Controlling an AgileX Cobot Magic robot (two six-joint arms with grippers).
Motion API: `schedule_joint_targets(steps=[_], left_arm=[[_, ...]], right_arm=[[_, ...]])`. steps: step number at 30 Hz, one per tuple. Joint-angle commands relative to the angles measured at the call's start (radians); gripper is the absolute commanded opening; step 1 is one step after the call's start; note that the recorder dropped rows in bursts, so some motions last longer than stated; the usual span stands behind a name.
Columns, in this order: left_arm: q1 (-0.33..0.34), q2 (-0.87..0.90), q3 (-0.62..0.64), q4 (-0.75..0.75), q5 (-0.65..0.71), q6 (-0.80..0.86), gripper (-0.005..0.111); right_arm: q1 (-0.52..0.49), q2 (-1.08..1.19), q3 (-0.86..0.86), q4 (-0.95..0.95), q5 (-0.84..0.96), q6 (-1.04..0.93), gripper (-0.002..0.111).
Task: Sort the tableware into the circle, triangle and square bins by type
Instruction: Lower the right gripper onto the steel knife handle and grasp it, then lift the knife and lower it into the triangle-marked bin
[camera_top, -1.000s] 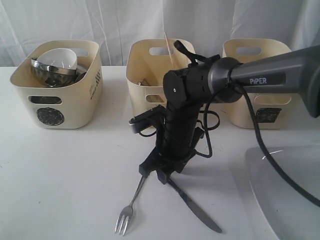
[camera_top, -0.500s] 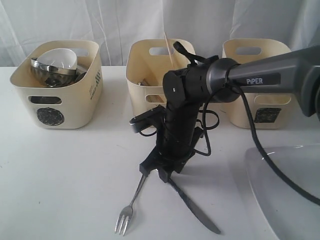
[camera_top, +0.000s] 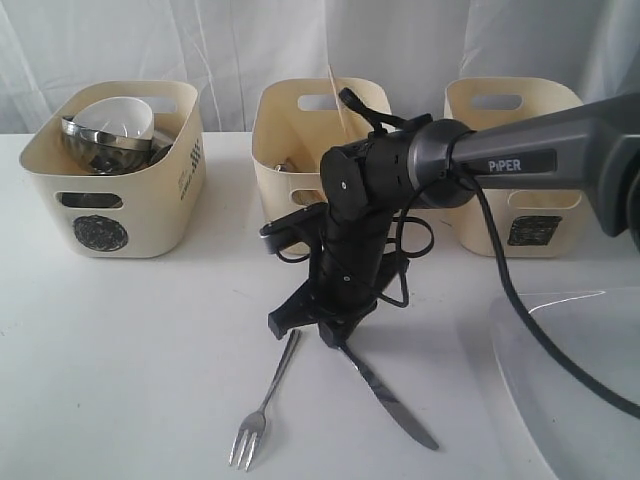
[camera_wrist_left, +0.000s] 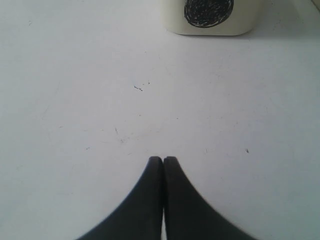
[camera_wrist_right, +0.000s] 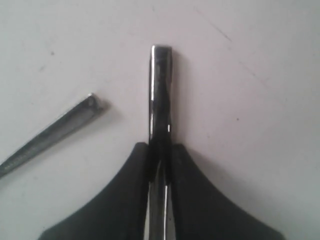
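My right gripper (camera_wrist_right: 160, 146) is shut on the handle of the steel knife (camera_wrist_right: 161, 85). In the exterior view the right gripper (camera_top: 318, 330) points down at the table's middle, with the knife's blade (camera_top: 392, 405) slanting toward the front right. The fork (camera_top: 262, 408) lies just left of it, and its handle end (camera_wrist_right: 60, 127) shows beside my jaws. The circle bin (camera_top: 110, 215) holds a steel bowl (camera_top: 95, 148) and a small white bowl (camera_top: 115, 115). Chopsticks (camera_top: 336, 95) stand in the middle bin (camera_top: 290, 150). My left gripper (camera_wrist_left: 163, 160) is shut and empty over bare table.
The square bin (camera_top: 525, 215) stands at the back right behind my right arm. A large plate (camera_top: 570, 390) fills the front right corner. A black cable (camera_top: 520, 300) hangs from the arm over the plate. The circle bin's mark (camera_wrist_left: 207, 10) shows ahead of my left gripper.
My right gripper's jaws have closed on the knife's handle, and the wrist has lowered slightly, drawing the knife a little back. The fork and left gripper have not moved.
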Motion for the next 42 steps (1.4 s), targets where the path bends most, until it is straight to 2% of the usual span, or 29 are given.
schedule_joint_targets(steps=[1, 6, 11, 32, 42], left_arm=[[0.002, -0.004, 0.007, -0.006, 0.009, 0.004, 0.000], [0.002, -0.004, 0.007, -0.006, 0.009, 0.004, 0.000], [0.002, -0.004, 0.007, -0.006, 0.009, 0.004, 0.000], [0.002, -0.004, 0.007, -0.006, 0.009, 0.004, 0.000], [0.002, -0.004, 0.007, -0.006, 0.009, 0.004, 0.000]], right_arm=[[0.007, 0.107, 0.050, 0.021, -0.041, -0.037, 0.000], [0.007, 0.010, 0.050, 0.021, 0.033, -0.062, 0.000], [0.007, -0.091, 0.050, 0.012, -0.001, -0.071, 0.000], [0.005, -0.137, 0.050, 0.023, 0.003, -0.112, 0.000], [0.005, -0.273, 0.050, 0.023, 0.030, -0.126, 0.000]])
